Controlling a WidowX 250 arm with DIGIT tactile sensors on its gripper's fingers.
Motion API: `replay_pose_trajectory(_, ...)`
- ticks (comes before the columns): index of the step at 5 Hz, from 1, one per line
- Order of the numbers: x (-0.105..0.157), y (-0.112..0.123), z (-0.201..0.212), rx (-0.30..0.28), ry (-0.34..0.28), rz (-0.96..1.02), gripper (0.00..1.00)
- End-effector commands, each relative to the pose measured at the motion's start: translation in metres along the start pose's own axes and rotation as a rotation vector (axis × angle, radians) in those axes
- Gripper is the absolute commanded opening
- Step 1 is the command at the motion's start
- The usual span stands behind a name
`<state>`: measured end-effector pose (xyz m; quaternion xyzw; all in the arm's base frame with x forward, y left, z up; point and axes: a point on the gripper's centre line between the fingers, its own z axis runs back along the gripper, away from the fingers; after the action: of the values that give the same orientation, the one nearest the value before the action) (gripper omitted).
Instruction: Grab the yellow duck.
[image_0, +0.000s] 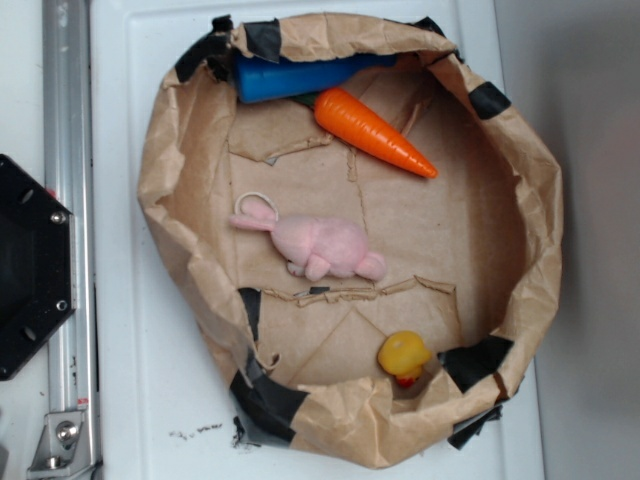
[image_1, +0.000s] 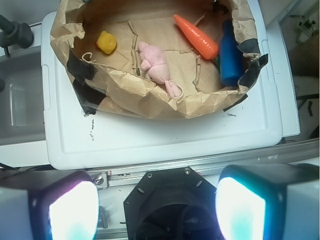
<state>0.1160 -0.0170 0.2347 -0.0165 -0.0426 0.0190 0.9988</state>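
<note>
— So where's the yellow duck (image_0: 403, 354) sitting?

— Low in the exterior view, right of centre, tucked against the inner wall of the crumpled brown paper basin (image_0: 175, 150), close to a patch of black tape (image_0: 478, 360). Its red-orange beak points toward the bottom edge of the frame. In the wrist view it shows at the upper left, on the paper floor.

— And the gripper (image_1: 157, 210)?

— Nowhere near it. The wrist camera looks down from high and far back: the two fingers (image_1: 65, 207) fill the bottom corners of that frame, glowing pale, with a wide gap between them and nothing held. The jaws stand well open. Between them you see the robot's black hexagonal base (image_1: 170, 197), so the arm is pulled back over its own mount, well apart from the basin.

— What else is in the basin?

— A pink plush rabbit (image_0: 320, 245) lying on its side near the middle, an orange carrot (image_0: 372, 130) slanting across the upper part, and a blue bottle (image_0: 295, 76) along the top wall, just beside the carrot's thick end. The basin rests on a white counter (image_0: 150, 420).
</note>
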Motion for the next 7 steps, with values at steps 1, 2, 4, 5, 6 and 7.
replay_pose_trajectory(1,0.000,0.000,0.000,0.000,0.000,0.000,1.00)
replay_pose_trajectory(2,0.044,0.012,-0.006,0.034,-0.115,-0.253,1.00)
replay_pose_trajectory(4,0.104,0.008,-0.041,-0.004,-0.103,-0.344,1.00)
replay_pose_trajectory(5,0.147,0.008,-0.075,-0.049,-0.165,-0.564,1.00)
replay_pose_trajectory(6,0.171,0.002,-0.102,-0.004,-0.157,-0.670,1.00)
replay_pose_trajectory(7,0.179,-0.020,-0.126,0.028,-0.146,-0.788,1.00)
